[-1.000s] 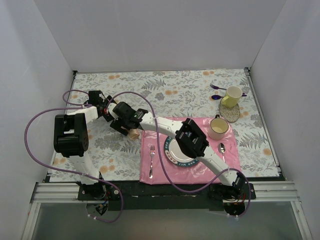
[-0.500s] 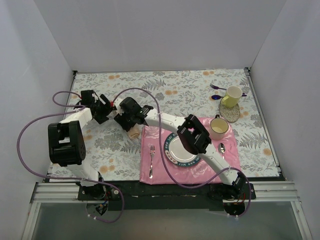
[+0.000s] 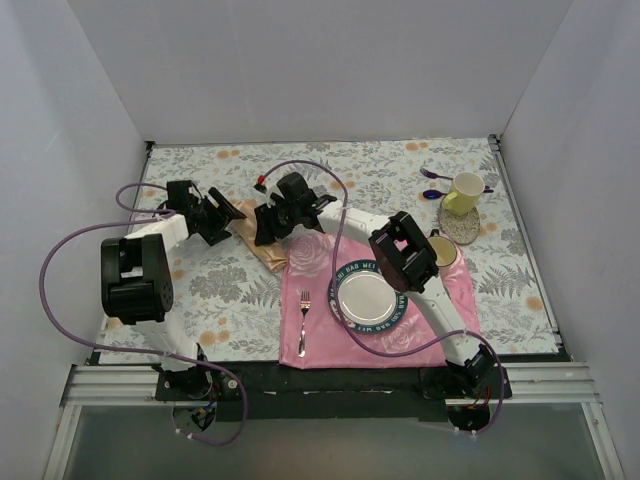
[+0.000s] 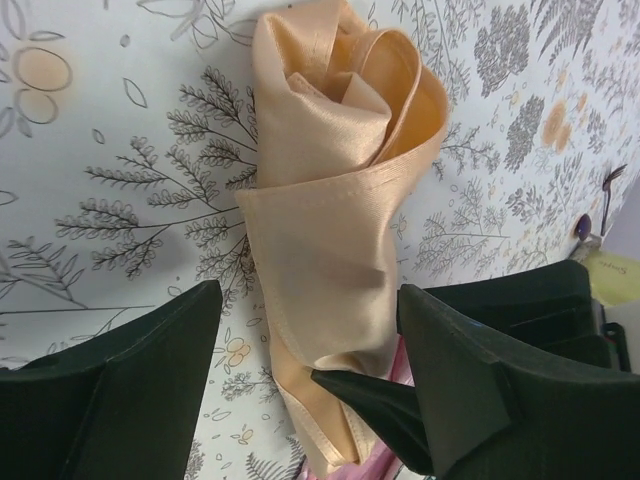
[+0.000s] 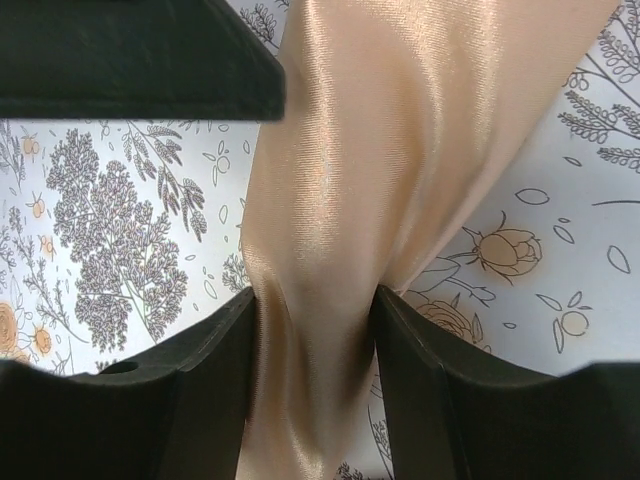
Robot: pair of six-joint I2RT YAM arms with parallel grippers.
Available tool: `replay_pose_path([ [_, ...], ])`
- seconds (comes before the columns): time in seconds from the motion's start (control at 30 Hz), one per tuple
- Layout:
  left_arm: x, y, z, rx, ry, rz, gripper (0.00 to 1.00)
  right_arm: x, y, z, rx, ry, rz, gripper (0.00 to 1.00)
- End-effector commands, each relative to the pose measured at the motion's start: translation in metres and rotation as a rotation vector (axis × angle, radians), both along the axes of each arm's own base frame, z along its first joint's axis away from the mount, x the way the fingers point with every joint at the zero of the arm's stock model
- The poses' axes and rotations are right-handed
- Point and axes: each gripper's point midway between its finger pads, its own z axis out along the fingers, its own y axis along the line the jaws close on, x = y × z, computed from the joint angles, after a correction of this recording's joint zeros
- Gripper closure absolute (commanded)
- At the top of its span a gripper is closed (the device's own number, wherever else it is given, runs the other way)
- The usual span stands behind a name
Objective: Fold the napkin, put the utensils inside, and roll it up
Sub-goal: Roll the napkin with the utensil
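The napkin [image 3: 260, 247] is lying on the desk [image 3: 380, 170], drawn out longer than a second ago. Our right jaws are pinching its bunched cloth, and our left jaws are hanging spread either side. We are judging the folding well along.

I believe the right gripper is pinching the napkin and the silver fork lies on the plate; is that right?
Not quite: the top external view shows the silver fork on the pink mat beside the plate. The right gripper does pinch the napkin.
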Motion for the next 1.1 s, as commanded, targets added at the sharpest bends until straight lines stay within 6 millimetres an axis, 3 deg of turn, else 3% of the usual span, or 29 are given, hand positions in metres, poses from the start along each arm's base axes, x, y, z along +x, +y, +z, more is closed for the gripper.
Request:
replay_pose_path([
  [0.0,0.011,-0.012,0.009,-0.019,-0.040,-0.044,0.30,-0.013,-0.006,-0.006,-0.028,0.061,0.020,0.43],
  [0.4,-0.014,0.008,0.033,0.092,-0.081,0.048,0.28,-0.022,-0.009,-0.012,-0.206,-0.087,0.081,0.22],
  [0.57,-0.005,0.006,0.043,0.048,-0.114,0.051,0.30,-0.017,-0.013,0.008,-0.202,-0.139,0.069,0.15],
  [0.67,0.010,0.000,0.044,0.013,-0.132,0.026,0.38,-0.012,-0.016,0.027,-0.155,-0.125,0.033,0.14],
  [0.73,0.016,0.000,0.033,0.003,-0.113,0.028,0.46,-0.003,-0.017,0.049,-0.101,-0.135,0.005,0.14],
  [0.8,0.022,-0.001,0.031,-0.016,-0.119,0.020,0.53,-0.003,-0.024,0.054,-0.079,-0.106,-0.024,0.14],
  [0.83,0.023,-0.002,0.024,-0.023,-0.104,0.022,0.58,0.004,-0.026,0.071,-0.034,-0.129,-0.044,0.14],
  [0.87,0.025,-0.002,0.023,-0.027,-0.110,0.024,0.59,0.001,-0.033,0.064,-0.039,-0.098,-0.061,0.14],
  [0.97,0.023,0.001,0.006,-0.014,-0.078,0.032,0.60,0.010,-0.044,0.084,0.011,-0.121,-0.095,0.14],
  [1.07,0.017,0.004,-0.003,0.001,-0.055,0.045,0.60,0.013,-0.054,0.086,0.006,-0.125,-0.116,0.14],
])
